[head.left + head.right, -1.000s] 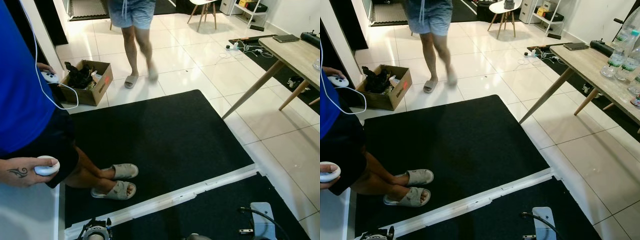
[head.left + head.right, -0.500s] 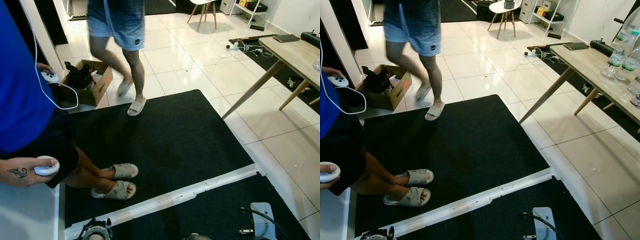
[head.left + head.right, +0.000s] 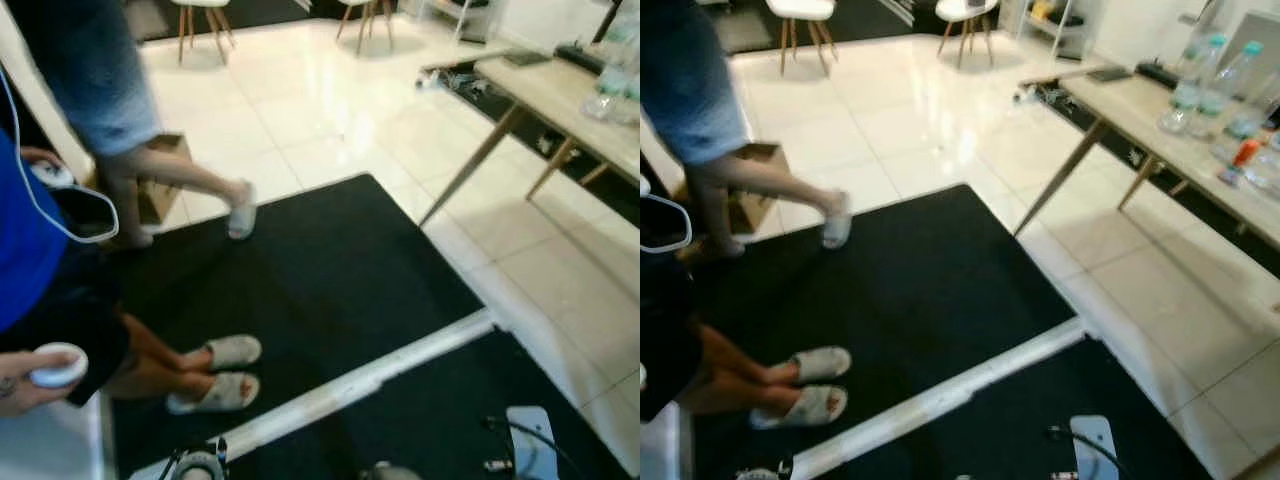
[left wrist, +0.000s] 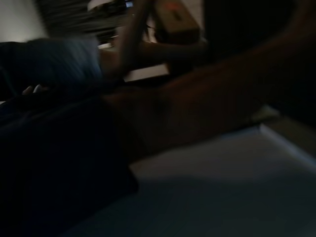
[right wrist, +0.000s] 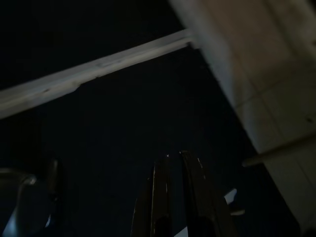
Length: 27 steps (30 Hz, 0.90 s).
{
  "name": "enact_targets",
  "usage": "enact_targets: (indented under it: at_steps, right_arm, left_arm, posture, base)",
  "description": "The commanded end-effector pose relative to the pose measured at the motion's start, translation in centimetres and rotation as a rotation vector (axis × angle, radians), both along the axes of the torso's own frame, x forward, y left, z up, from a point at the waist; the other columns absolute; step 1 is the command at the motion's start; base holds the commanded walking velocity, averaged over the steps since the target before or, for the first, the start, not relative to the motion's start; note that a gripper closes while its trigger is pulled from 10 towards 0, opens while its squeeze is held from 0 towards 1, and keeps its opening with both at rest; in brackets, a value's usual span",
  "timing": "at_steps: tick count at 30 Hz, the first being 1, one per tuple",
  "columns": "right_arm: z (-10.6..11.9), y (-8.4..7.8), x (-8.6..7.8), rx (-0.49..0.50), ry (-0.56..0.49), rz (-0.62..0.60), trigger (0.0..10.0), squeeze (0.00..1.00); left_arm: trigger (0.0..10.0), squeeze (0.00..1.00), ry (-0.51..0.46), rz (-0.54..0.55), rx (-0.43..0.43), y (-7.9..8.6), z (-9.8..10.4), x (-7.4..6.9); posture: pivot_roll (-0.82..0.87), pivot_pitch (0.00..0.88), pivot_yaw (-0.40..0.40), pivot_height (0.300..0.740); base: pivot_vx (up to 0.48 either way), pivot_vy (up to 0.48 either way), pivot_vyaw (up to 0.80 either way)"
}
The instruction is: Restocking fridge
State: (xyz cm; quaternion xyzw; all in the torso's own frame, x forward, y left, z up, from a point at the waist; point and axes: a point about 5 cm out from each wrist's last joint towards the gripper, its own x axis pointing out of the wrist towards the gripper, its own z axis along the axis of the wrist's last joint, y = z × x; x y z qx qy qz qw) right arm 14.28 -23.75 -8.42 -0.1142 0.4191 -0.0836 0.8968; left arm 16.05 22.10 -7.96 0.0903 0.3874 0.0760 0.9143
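Note:
Several plastic bottles [image 3: 1188, 92] stand on a wooden table [image 3: 560, 105] at the right. My right gripper [image 5: 172, 197] hangs low over the black mat [image 3: 320, 290], its two black fingers shut with nothing between them. The end of my left arm [image 3: 197, 466] shows at the bottom edge, moving. The left wrist view is dark and blurred, and a person's bare leg [image 4: 197, 103] can be made out in it.
A person in blue [image 3: 30, 260] stands close on my left in slippers [image 3: 215, 372], holding a white controller [image 3: 57, 365]. Another person [image 3: 110, 110] walks past a cardboard box [image 3: 155, 195] at the far left. A white strip [image 3: 350, 385] crosses the mat. White chairs [image 3: 805, 20] stand far back.
The whole picture has shifted and blurred, so the camera moved. The walking person has stepped from the middle to the left, in front of the box.

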Motion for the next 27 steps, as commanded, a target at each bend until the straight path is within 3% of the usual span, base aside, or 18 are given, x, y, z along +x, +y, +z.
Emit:
enact_targets:
  at_steps: [1,5,22,27]
  right_arm:
    - [-0.27,0.00,-0.64,0.005,0.020,-0.013,10.0,0.00]
    - [-0.25,-0.03,-0.60,0.003,0.019,-0.012,10.0,0.00]
    - [-0.21,-0.13,-0.55,0.001,0.018,-0.010,10.0,0.00]
    - [-0.24,-0.12,-0.60,0.006,0.020,-0.016,10.0,0.00]
  left_arm:
    - [10.0,0.00,0.023,0.005,0.000,0.03,-0.30,-0.64]
    - [10.0,0.00,0.021,0.004,-0.001,-0.01,-0.28,-0.58]
    - [10.0,0.00,0.020,0.006,-0.002,-0.16,-0.28,-0.52]
    - [10.0,0.00,0.022,0.007,-0.002,-0.15,-0.31,-0.59]
  posture:
    - [-0.03,0.076,-0.060,0.740]
    - [-0.03,0.074,-0.060,0.740]
    - [-0.03,0.075,-0.062,0.740]
    - [-0.03,0.077,-0.062,0.740]
  base:
    - [0.000,0.000,-0.65]
    - [0.000,0.000,-0.46]
    - [0.000,0.000,0.00]
    - [0.000,0.000,-0.69]
